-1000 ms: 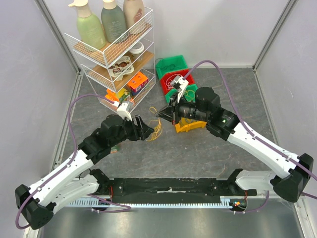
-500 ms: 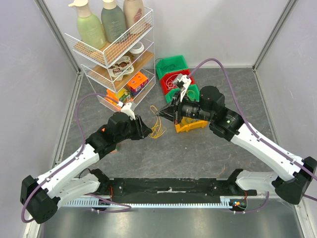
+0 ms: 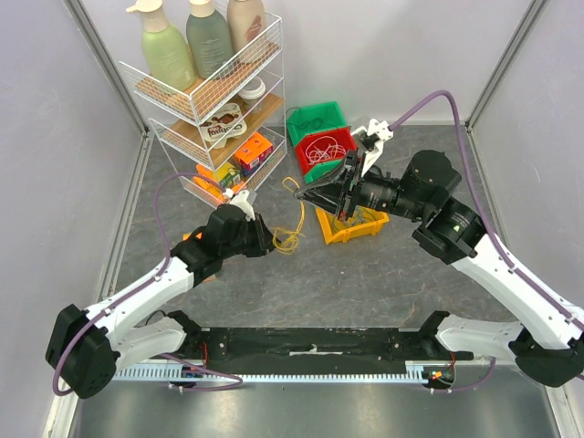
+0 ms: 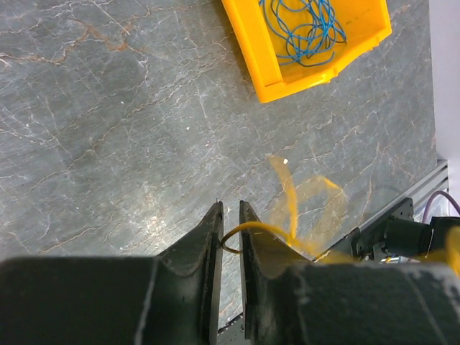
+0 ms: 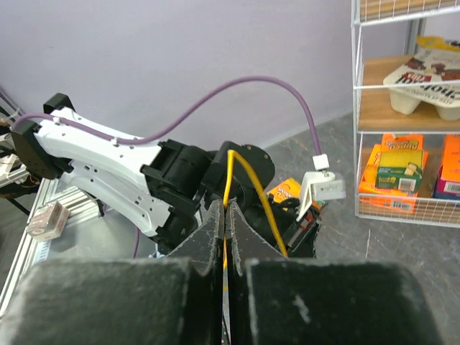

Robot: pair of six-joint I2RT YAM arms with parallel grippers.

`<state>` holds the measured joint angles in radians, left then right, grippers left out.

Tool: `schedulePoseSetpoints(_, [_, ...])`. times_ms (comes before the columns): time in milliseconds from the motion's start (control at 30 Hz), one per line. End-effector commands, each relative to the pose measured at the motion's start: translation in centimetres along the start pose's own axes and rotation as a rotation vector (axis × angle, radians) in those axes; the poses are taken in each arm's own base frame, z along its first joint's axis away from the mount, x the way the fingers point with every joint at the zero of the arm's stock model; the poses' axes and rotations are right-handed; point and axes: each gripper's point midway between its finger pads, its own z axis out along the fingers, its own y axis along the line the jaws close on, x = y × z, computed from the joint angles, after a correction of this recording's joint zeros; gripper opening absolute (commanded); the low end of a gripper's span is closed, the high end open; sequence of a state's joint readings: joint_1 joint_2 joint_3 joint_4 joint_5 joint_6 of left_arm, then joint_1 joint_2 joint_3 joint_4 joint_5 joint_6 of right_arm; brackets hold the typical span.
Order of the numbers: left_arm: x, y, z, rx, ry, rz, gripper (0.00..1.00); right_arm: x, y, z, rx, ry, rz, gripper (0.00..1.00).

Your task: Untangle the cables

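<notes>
Left jaws: low over the desk (image 4: 108, 108), with a slim gap between the two, wider than the cable. The yellow cable (image 4: 248, 228) loops through that gap, not pinched as far as I can see. The rest of its coil sits just right of these jaws, blurred in my wrist view.

Right jaws: closed tight on the yellow cable. One strand rises out of the seam and arches over. They are held above the desk, near the left jaws, and the cable hangs down between the two.

Blue cable (image 4: 302, 32): coiled in the yellow bin (image 4: 248, 50), ahead of the left jaws and below the right ones.

White cable (image 3: 319, 151): in the red bin (image 3: 345, 137), just behind the right jaws.
</notes>
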<state>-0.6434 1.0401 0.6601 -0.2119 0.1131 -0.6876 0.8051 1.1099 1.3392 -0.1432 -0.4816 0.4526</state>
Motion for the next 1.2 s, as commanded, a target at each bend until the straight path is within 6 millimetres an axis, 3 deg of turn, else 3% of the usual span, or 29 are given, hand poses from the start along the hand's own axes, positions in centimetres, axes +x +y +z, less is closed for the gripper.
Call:
schedulePoseSetpoints(0, [0.0, -0.4, -0.1, 0.050, -0.013, 0.009, 0.20, -4.2, 2.4, -0.9, -0.055, -0.098, -0.054, 0.00])
schedulePoseSetpoints(233, [1.6, 2.5, -0.1, -0.025, 0.001, -0.009, 0.13, -7.6, 4.7, -2.6, -0.101, -0.189, -0.136, 0.00])
schedulePoseSetpoints(500, [2.0, 4.8, -1.7, -0.105, -0.033, -0.013, 0.03, -6.4, 2.7, -3.4, 0.013, -0.163, -0.157, 0.00])
schedulePoseSetpoints(767, [2.8, 8.1, -3.0, -0.254, -0.054, -0.094, 0.02, -9.8, 2.7, -6.6, 0.131, -0.266, -0.249, 0.00])
schedulePoseSetpoints(867, [2.4, 8.7, -3.5, -0.298, -0.079, -0.134, 0.08, -9.7, 2.4, -7.2, 0.163, -0.264, -0.267, 0.00])
schedulePoseSetpoints(967, [1.7, 8.8, -4.3, -0.311, -0.125, -0.159, 0.22, -9.6, 1.7, -8.0, 0.216, -0.246, -0.287, 0.00])
schedulePoseSetpoints(1167, [0.3, 10.3, -6.0, -0.412, -0.214, -0.193, 0.42, -10.1, 2.4, -11.3, 0.269, -0.271, -0.337, 0.00])
